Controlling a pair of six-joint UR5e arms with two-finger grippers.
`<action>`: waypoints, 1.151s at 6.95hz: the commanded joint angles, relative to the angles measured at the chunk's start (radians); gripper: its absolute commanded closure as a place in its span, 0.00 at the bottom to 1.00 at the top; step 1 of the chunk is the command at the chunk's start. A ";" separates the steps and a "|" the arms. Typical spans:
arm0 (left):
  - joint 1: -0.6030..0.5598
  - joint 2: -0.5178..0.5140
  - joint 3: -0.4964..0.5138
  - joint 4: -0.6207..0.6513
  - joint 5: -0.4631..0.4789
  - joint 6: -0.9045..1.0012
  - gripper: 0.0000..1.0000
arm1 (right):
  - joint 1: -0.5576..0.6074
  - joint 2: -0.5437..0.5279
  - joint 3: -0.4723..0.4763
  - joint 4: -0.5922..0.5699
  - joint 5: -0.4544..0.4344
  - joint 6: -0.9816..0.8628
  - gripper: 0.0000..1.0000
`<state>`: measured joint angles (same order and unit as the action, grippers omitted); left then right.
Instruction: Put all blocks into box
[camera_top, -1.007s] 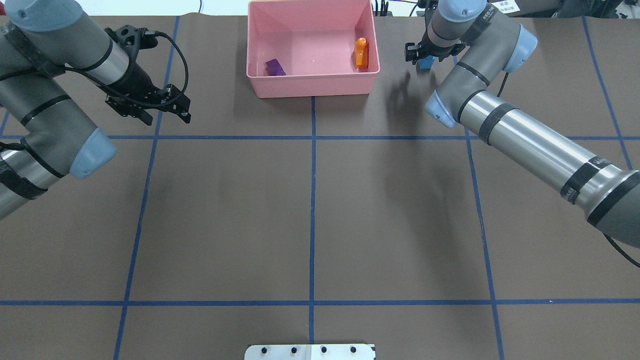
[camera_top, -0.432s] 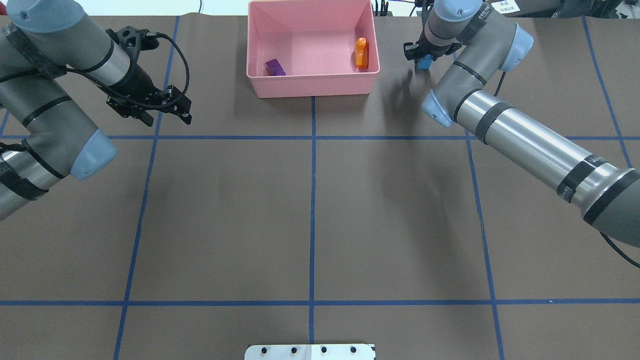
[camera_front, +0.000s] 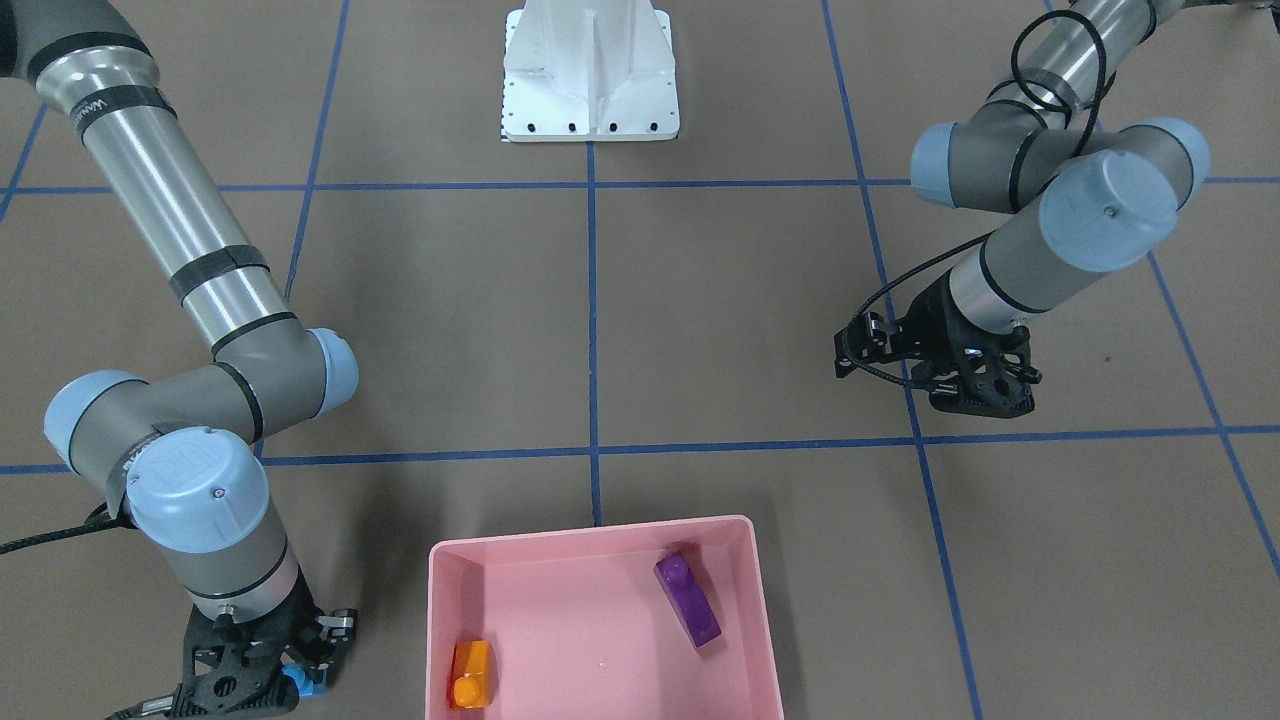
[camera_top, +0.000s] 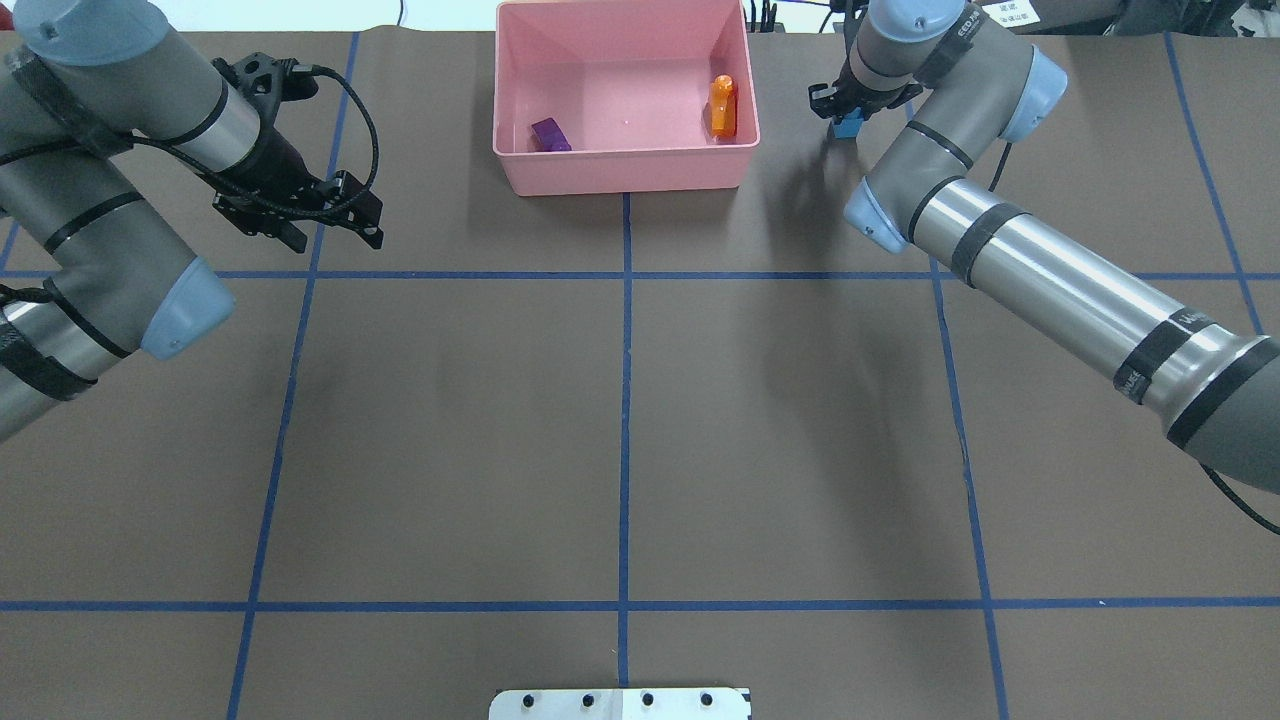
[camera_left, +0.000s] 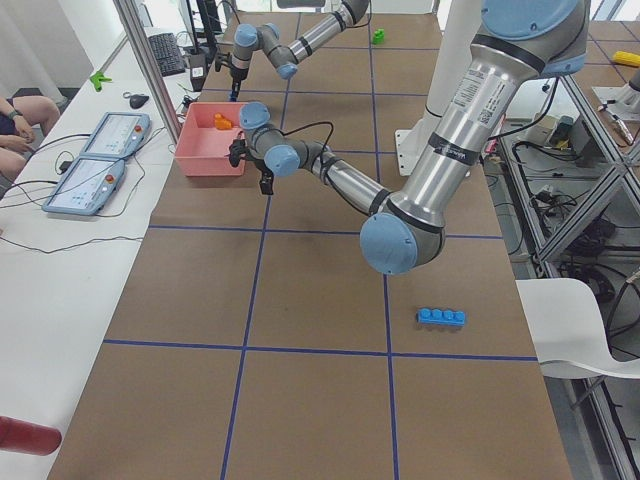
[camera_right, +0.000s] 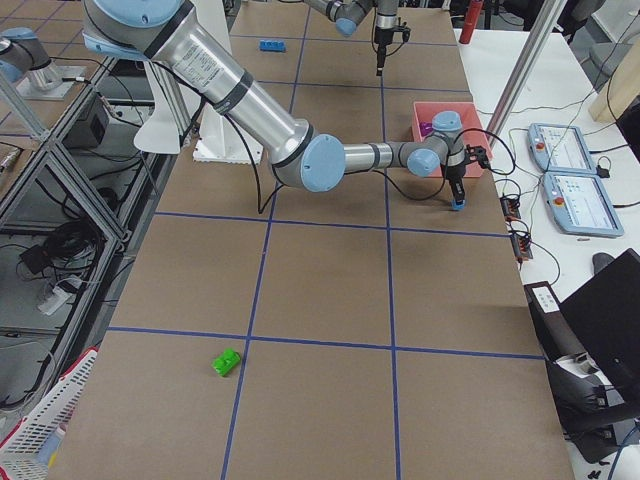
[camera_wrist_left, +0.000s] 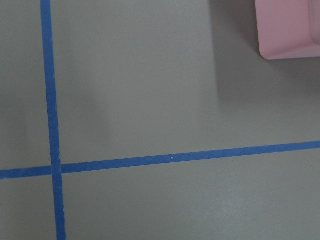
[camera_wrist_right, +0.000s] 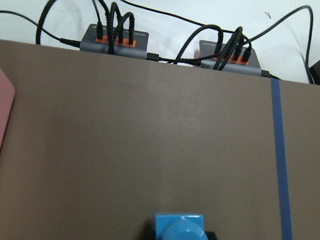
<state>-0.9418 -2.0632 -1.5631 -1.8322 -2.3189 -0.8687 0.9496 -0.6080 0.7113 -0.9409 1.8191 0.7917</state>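
Observation:
The pink box (camera_top: 625, 172) stands at the table's far middle, with the purple block (camera_top: 550, 135) and the orange block (camera_top: 722, 106) inside; both also show in the front view, purple (camera_front: 688, 598) and orange (camera_front: 470, 676). My right gripper (camera_top: 848, 112) is shut on the tiny blue block (camera_top: 848, 126) just right of the box, outside it; the block also shows in the right wrist view (camera_wrist_right: 179, 227). My left gripper (camera_top: 335, 238) is open and empty left of the box. The long blue block (camera_left: 441, 317) and the green block (camera_right: 227, 361) lie far off on the table.
The white robot base (camera_front: 590, 70) stands at the near middle edge. Cable hubs (camera_wrist_right: 117, 37) lie beyond the table's far edge. Control tablets (camera_left: 100, 150) rest on the side desk. Blue tape lines (camera_top: 625, 400) cross the brown table.
My right gripper has closed on the tiny blue block. The left arm has barely moved.

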 joint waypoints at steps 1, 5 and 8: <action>0.001 0.000 0.000 -0.001 0.000 0.001 0.00 | 0.062 0.068 0.014 -0.007 0.096 0.014 1.00; 0.000 0.000 -0.002 -0.001 0.001 0.001 0.00 | 0.071 0.224 0.103 -0.209 0.213 0.266 1.00; 0.000 -0.001 -0.002 -0.001 0.000 -0.003 0.00 | -0.028 0.231 0.138 -0.358 0.105 0.248 0.96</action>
<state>-0.9418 -2.0636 -1.5646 -1.8331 -2.3192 -0.8699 0.9490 -0.3790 0.8266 -1.2216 1.9517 1.0514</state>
